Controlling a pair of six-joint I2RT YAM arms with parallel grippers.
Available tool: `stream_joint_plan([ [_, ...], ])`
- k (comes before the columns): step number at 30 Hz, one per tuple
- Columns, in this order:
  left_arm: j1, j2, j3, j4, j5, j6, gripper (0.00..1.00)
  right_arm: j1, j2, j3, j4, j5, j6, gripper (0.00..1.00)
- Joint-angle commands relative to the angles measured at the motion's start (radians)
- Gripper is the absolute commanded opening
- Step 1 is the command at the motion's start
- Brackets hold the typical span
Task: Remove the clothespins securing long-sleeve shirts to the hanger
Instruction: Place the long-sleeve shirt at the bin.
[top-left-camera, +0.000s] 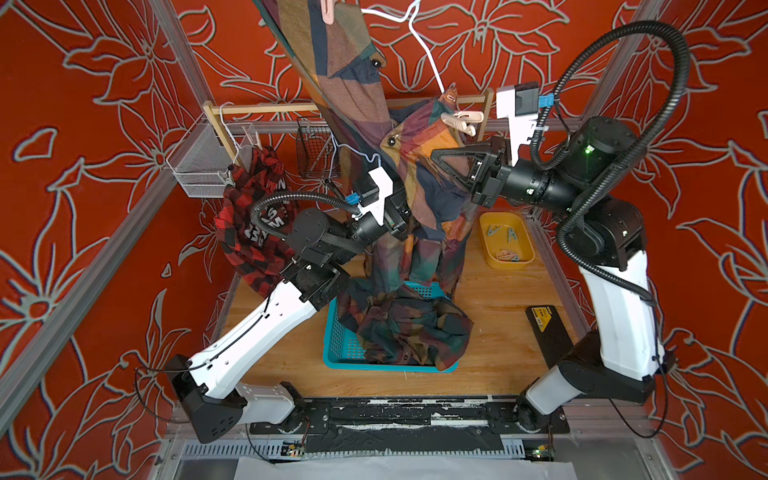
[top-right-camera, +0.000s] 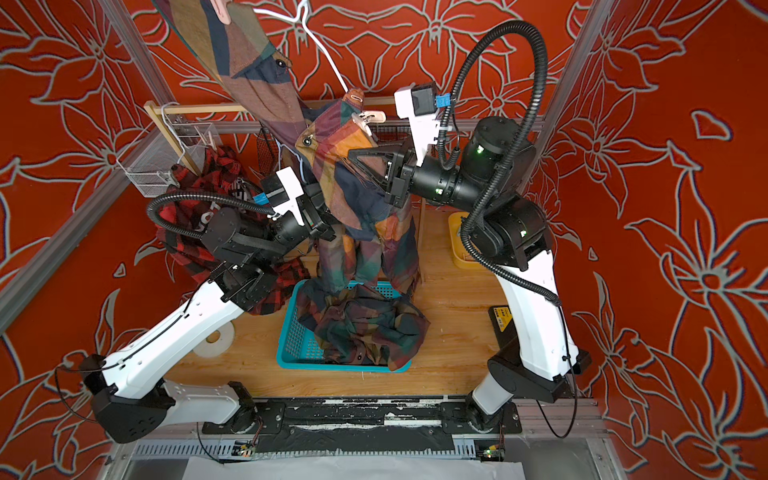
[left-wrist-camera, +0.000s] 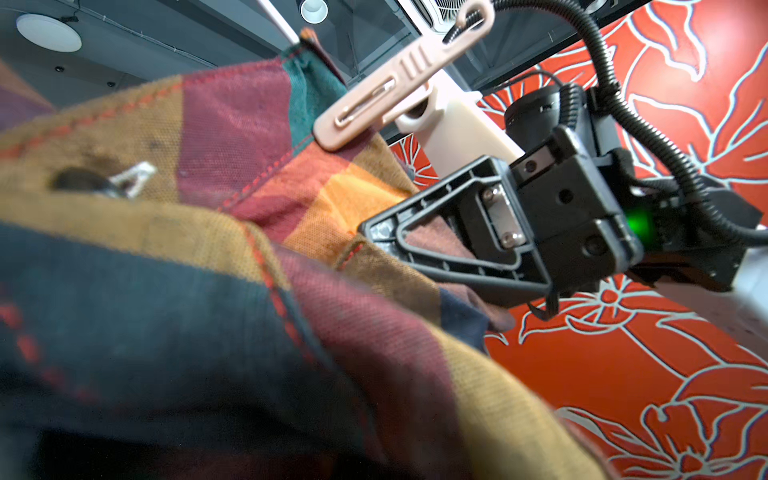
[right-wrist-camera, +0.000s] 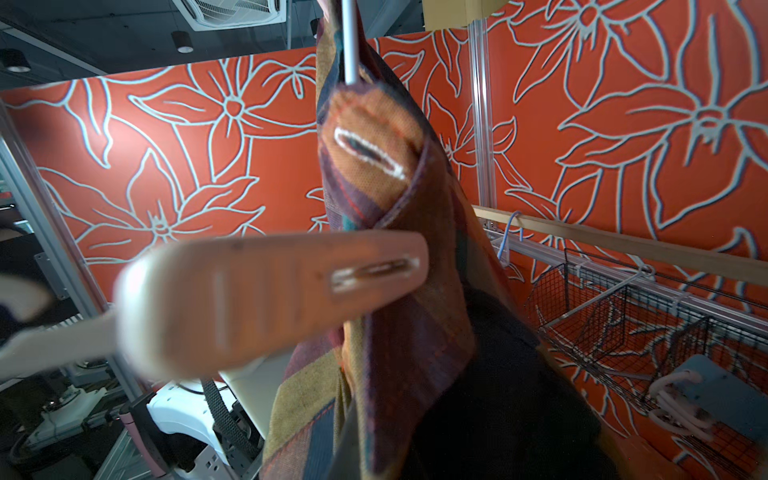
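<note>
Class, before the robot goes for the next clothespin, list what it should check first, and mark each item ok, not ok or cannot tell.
1. Target present: pink clothespin clipped on the hanging plaid shirt: ok.
2. Right gripper open to take the pin: not ok; it is shut, with its tip against the cloth near the pin.
3. Left gripper steadying the shirt: cannot tell; its fingers are hidden behind the cloth.
4. Yellow tray uncovered for the drop: ok.
5. All other pins off: not ok; a second pink clothespin clips plaid cloth too.
</note>
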Motion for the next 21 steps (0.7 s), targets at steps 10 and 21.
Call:
stream_joint_plan([
  [10, -0.060, -0.214, -0.314, -0.033, -0.036, -0.050, 0.00, 0.015, -0.272, -0.587, 0.398, -0.025, 0.111, 0.00],
  [21, -0.068, -0.418, -0.664, -0.051, -0.206, -0.089, 0.00, 0.013, -0.458, -1.054, 0.458, 0.046, 0.121, 0.00],
])
